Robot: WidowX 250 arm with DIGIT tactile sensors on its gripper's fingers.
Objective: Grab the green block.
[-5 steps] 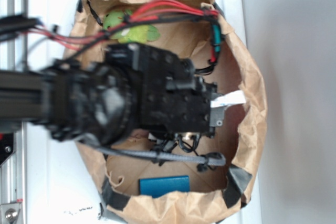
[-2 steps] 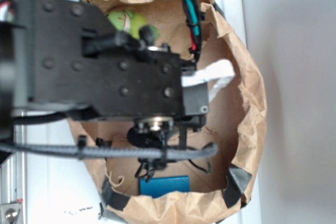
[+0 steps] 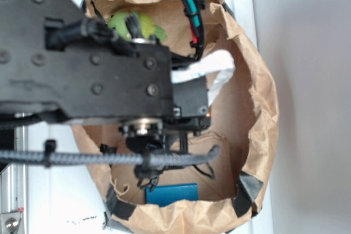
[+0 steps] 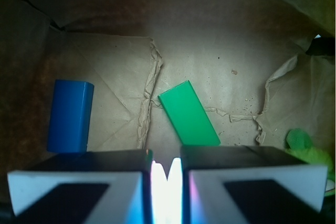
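Nothing is held yet: the hand (image 4: 167, 174) is seen from the wrist view with its two pads nearly together, only a thin bright slit between them, and no object in that gap. The green block (image 4: 189, 114) lies flat on the floor of the brown paper bag (image 3: 263, 108), just ahead of the hand's tips and slightly toward the right pad, apart from both. Its long axis is tilted, running from the far left to the near right, so it sits diagonal to the pads. The blue block (image 4: 71, 116) lies well off to the left. By this judgement, the approach is partly made; opening, lowering and closing on the block are left.
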